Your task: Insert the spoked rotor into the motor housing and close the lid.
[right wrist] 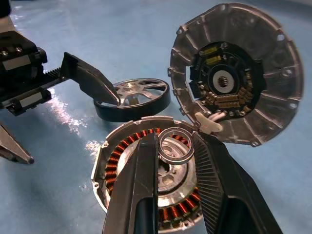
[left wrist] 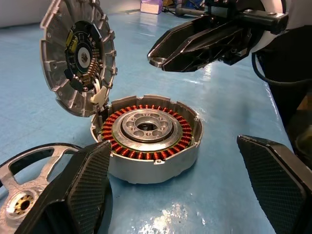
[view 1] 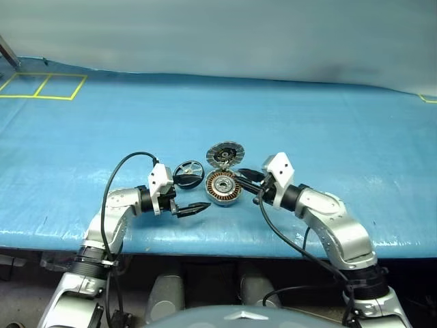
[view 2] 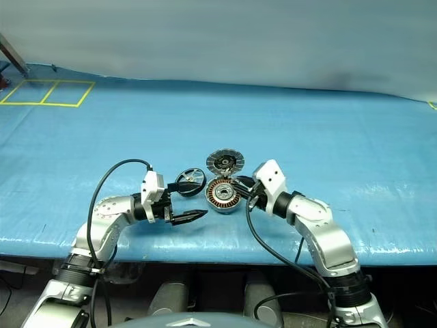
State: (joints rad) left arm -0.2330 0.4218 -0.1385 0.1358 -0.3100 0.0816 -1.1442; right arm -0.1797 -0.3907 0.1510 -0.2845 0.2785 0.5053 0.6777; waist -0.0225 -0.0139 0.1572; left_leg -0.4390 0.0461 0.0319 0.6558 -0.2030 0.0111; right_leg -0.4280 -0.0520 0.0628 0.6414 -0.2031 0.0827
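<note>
Looking over a glossy, lightly creased blue sheet (view 1: 328, 137) covering the table and running back to a pale grey backdrop (view 1: 205, 34); noting yellow tape squares (view 1: 44, 85) marked out toward ten o'clock on the far edge. Finding the motor housing (view 1: 222, 188) sitting near the front middle of the sheet: a round, shallow cup of dull cast grey metal, ringing its bright machined silver centre with tightly packed copper-coloured windings. Seeing the lid (view 1: 225, 154) standing nearly upright from the housing's rim at twelve o'clock, hinging there, showing a ribbed grey disc with a dark centre and small gold-toned parts inside. Spotting the spoked rotor (view 1: 188, 171) lying flat on the sheet at ten o'clock of the housing, just beside it: dark smooth rim, thin brushed-metal spokes, brassy hub. Finding the left gripper (view 1: 193, 193) at eight o'clock of the housing, holding its textured black fingers (right wrist: 90, 80) wide apart, one tip reaching the rotor's rim, contact not clear. Finding the right gripper (view 1: 247, 178) at two o'clock, hanging over the housing and pinching a thin silver ring (right wrist: 175, 145) between its fingertips.
</note>
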